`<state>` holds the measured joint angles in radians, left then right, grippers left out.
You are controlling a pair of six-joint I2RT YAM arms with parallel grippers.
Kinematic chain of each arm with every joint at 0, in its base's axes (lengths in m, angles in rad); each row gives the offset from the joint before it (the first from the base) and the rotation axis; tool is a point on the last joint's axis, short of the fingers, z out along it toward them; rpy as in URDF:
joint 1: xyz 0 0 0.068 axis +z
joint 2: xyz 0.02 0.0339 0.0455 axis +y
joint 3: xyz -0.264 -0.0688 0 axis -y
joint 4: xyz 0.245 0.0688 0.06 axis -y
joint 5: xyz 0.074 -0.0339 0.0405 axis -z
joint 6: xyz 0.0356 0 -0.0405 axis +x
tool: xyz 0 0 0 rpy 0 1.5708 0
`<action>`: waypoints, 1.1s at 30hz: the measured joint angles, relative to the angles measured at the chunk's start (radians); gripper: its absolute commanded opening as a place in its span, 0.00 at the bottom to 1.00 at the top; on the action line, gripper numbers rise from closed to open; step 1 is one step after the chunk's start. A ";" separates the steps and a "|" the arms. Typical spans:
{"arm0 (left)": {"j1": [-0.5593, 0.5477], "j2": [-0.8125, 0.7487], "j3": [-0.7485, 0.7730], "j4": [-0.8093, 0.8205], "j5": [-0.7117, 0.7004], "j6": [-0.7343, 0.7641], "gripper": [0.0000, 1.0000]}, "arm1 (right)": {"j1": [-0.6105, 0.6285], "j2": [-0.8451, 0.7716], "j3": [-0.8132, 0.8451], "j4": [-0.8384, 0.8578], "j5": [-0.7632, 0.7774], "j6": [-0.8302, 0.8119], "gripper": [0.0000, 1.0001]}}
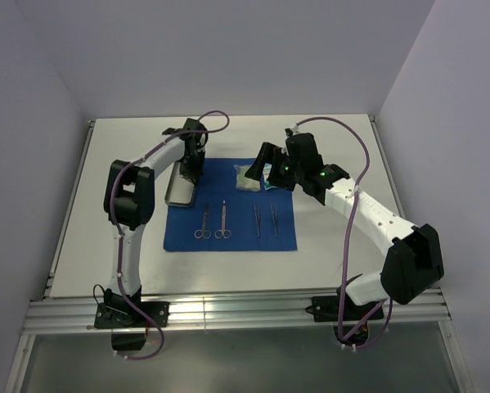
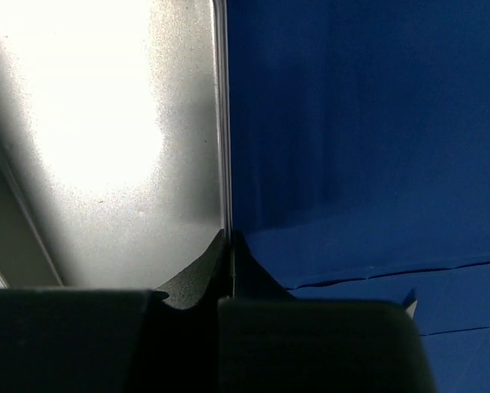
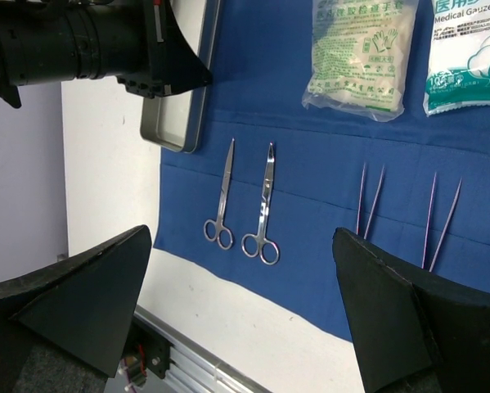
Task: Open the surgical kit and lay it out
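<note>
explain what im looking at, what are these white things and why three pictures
These are two robot arms bolted to a table. One picture looks down from above; the other two come from cameras on each wrist. A blue cloth is spread out, with two scissors, two tweezers and two packets on it. The left end effector is shut on the rim of a steel tray at the cloth's left edge. The right end effector hangs open near the packets, holding nothing.
</note>
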<state>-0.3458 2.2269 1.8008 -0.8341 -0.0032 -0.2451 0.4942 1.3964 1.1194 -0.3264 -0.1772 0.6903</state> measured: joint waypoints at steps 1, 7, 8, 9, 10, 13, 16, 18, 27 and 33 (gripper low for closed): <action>0.000 0.000 0.003 -0.005 -0.005 0.000 0.00 | 0.000 0.000 0.000 0.000 0.000 0.000 1.00; 0.000 -0.010 0.039 -0.054 -0.044 0.037 0.00 | -0.003 0.000 0.000 0.000 -0.001 0.000 1.00; 0.001 -0.020 0.046 -0.063 -0.048 0.056 0.00 | -0.004 0.000 0.000 0.000 -0.001 0.000 1.00; 0.001 -0.033 0.050 -0.070 -0.048 0.084 0.00 | -0.004 0.000 0.000 0.000 -0.001 0.000 1.00; 0.001 -0.055 0.050 -0.074 -0.047 0.127 0.00 | -0.004 0.000 0.000 0.000 -0.001 0.000 1.00; 0.001 -0.144 0.039 -0.077 -0.018 0.275 0.00 | -0.005 -0.003 0.000 0.000 0.000 0.000 1.00; 0.001 -0.274 -0.016 -0.059 0.040 0.454 0.00 | -0.011 -0.016 -0.001 0.000 0.001 0.000 1.00; 0.001 -0.356 -0.076 -0.042 0.079 0.582 0.00 | -0.024 -0.037 -0.006 0.002 0.003 0.000 1.00; 0.002 -0.414 -0.243 -0.040 0.225 1.174 0.00 | -0.147 -0.145 -0.029 -0.004 -0.019 -0.001 1.00; 0.004 -0.306 -0.177 -0.178 0.284 1.494 0.00 | -0.231 -0.188 -0.047 -0.018 -0.040 -0.006 1.00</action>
<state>-0.3416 1.9205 1.6241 -1.0119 0.2806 1.2491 0.2630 1.2079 1.0729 -0.3447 -0.2176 0.6846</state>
